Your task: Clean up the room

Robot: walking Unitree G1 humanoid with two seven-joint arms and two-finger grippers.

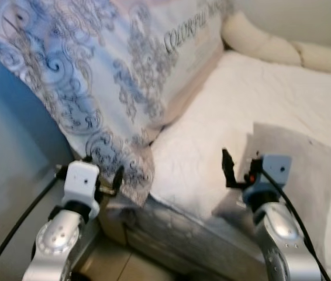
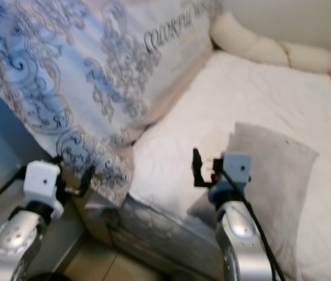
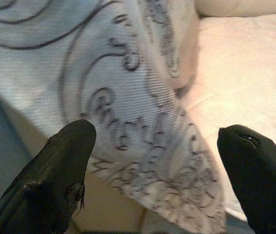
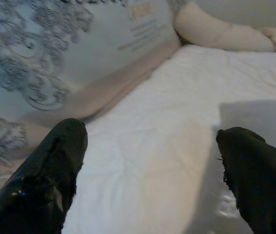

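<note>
Left gripper [image 1: 108,181], fingers spread and empty, sits at the hanging corner of the patterned quilt [image 1: 113,76], nearer to it than the right gripper [image 1: 231,168], also spread and empty, over the white mattress [image 1: 212,146]. The quilt's long axis runs up and away along the mattress's left side toward the cream bolster [image 1: 271,44]; grey pillow [image 1: 306,170] lies just right of the right gripper.

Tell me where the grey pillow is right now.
The grey pillow lies flat on the white mattress at the robot's right, near the bed's front edge, just beyond the right gripper.
</note>
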